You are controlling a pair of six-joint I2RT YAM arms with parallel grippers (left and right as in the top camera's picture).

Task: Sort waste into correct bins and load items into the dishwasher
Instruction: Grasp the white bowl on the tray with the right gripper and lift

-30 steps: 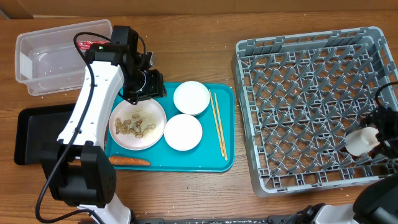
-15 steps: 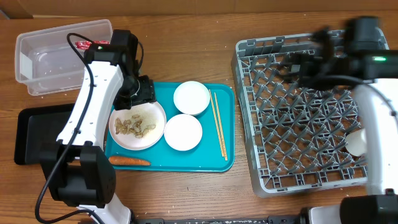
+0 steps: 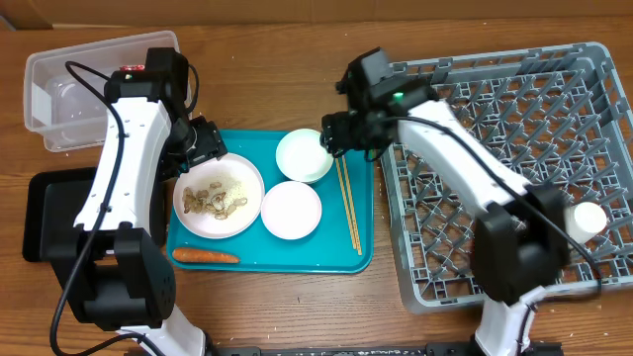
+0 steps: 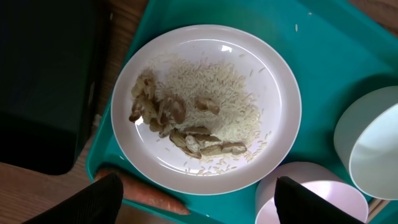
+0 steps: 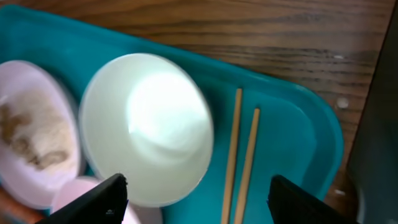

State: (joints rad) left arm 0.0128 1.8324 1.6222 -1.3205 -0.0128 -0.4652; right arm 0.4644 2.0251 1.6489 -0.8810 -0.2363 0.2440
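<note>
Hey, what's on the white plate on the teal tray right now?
The plate holds beige shell-like food bits and a spread of white rice grains. Whatever lies beneath the rice is covered; nothing else shows on it.

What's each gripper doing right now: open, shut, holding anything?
Left gripper: open, empty, above the plate of food bits.
Right gripper: open, empty, above a white bowl.
</note>
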